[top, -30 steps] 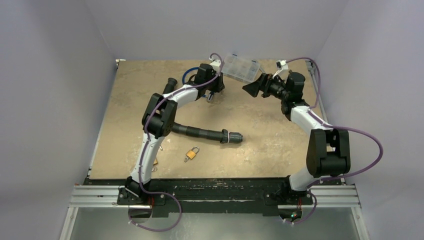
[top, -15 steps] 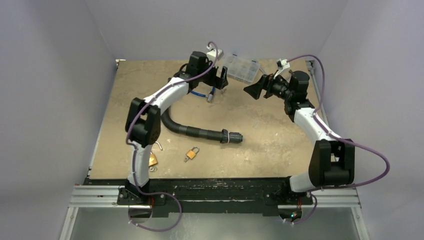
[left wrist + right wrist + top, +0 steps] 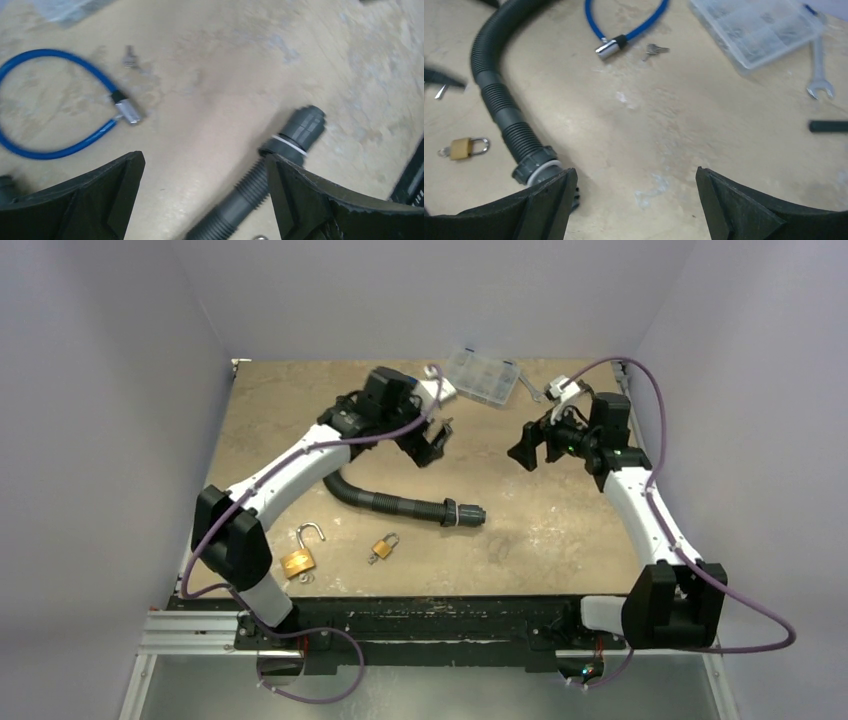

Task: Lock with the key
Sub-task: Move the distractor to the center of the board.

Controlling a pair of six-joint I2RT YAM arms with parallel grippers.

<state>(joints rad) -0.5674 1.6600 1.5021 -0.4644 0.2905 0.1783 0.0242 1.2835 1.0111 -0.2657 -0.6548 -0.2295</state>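
Note:
A small silver key (image 3: 129, 55) lies on the tan table beside the metal end of a blue cable lock (image 3: 50, 100); the right wrist view also shows the key (image 3: 654, 49) and the cable lock (image 3: 629, 25). My left gripper (image 3: 437, 440) hangs open above the table with nothing between its fingers, the key ahead of it. A brass padlock (image 3: 298, 558) with its shackle raised lies at the near left. A smaller shut padlock (image 3: 383, 546) sits to its right. My right gripper (image 3: 525, 448) is open and empty over bare table.
A black ribbed hose (image 3: 400, 502) with a grey coupling runs across the middle, partly under the left gripper (image 3: 204, 160). A clear parts box (image 3: 483, 375) stands at the back. A wrench (image 3: 819, 75) and a black rod (image 3: 829, 126) lie to the right of the box.
The left gripper has opened wide and drawn away from the cable lock and key toward the middle. The left arm swung outward, uncovering the open padlock. The right gripper moved slightly nearer.

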